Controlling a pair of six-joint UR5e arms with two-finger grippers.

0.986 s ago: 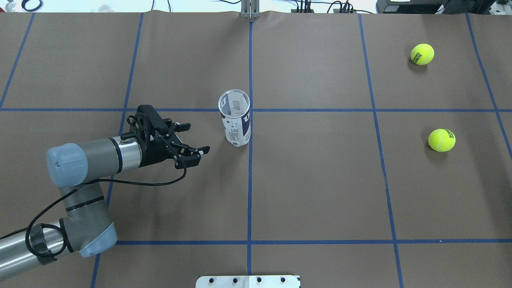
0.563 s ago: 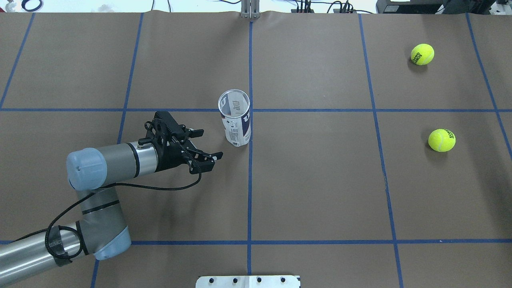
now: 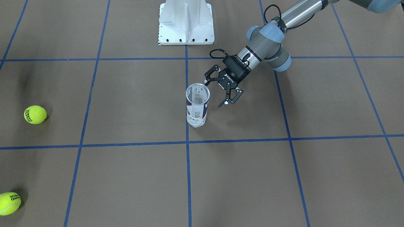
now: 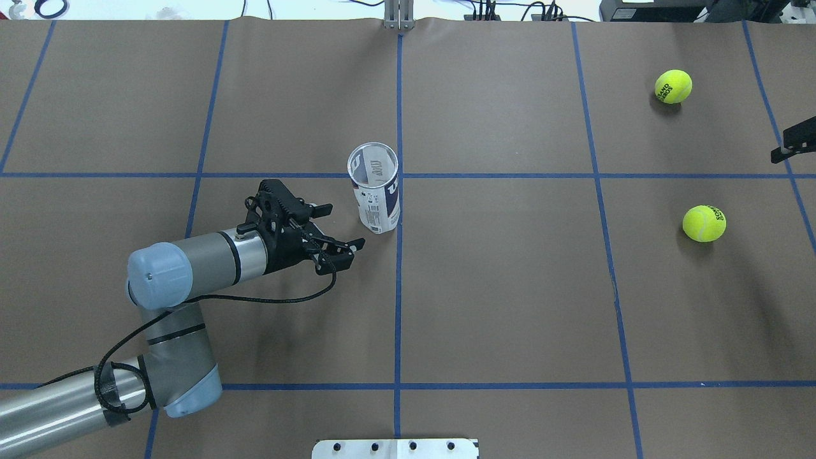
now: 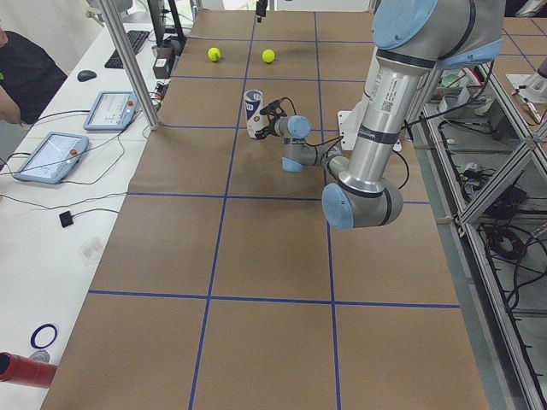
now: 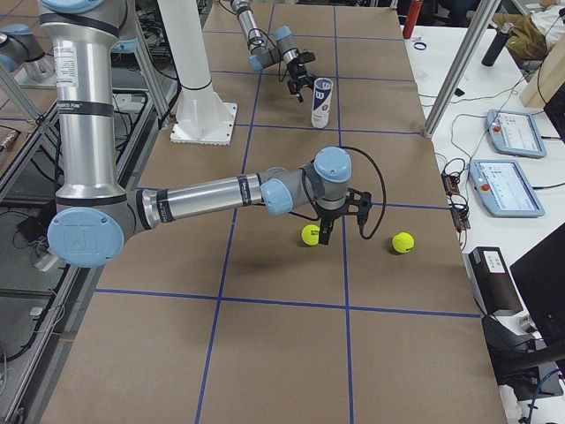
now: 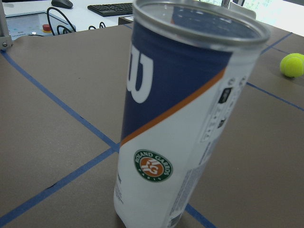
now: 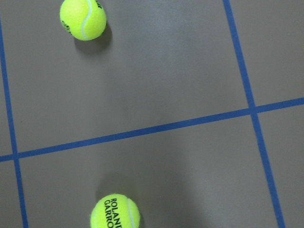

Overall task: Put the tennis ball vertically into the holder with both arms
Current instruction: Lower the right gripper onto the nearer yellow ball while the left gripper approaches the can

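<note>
tool on left arm (image 4: 345, 224) spread wide, empty, just beside upright holder (image 4: 376, 191), right tool (image 6: 342, 232) wide open, empty

Brown table (image 4: 510, 287) carries upright holder (image 4: 377, 207), two tennis balls (image 4: 673, 86) (image 4: 704, 223).

Robotics lab: blue-taped grid table (image 4: 510, 306), what look like teach pendants (image 6: 506, 187) off its edge, aluminium frame posts (image 5: 130, 64), keyboard (image 5: 124, 47).

the holder (image 7: 190, 118) has a navy and white label split by an orange stripe. the near tennis ball (image 4: 704, 223) and far tennis ball (image 4: 673, 86) are yellow-green with black lettering; the table (image 4: 510, 287) is brown, gridded blue.
</note>
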